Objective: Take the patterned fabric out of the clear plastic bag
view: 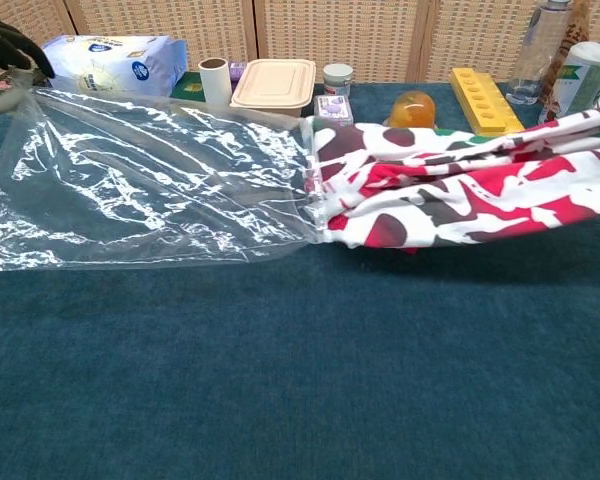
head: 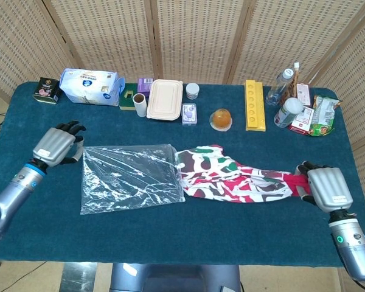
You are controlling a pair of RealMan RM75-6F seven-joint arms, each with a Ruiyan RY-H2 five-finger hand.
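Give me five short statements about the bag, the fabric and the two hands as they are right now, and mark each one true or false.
1. The patterned fabric lies almost wholly outside the clear plastic bag. True.
2. The left hand holds the fabric. False: it holds the bag's left corner.
3. The right hand grips the fabric's red end. True.
4. The bag is bunched up in a ball. False: it is spread nearly flat over the table.
5. The fabric covers the beige lidded container. False: the container stands apart, at the table's far edge.
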